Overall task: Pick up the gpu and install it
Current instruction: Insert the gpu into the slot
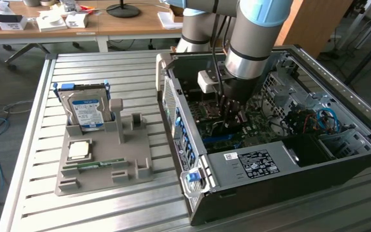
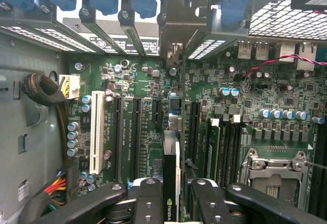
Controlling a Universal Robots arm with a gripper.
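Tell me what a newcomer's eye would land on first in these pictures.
The robot arm reaches into the open computer case on the exterior view's right. In the wrist view, the gripper is shut on the gpu, held edge-on above the motherboard. On the exterior view's left, a hard drive stands upright in a grey tray.

The gpu (image 2: 171, 183) carries the NVIDIA name and eye logo on its edge. White print on the motherboard (image 2: 153, 147) and the sticker (image 1: 253, 163) is too small to read.
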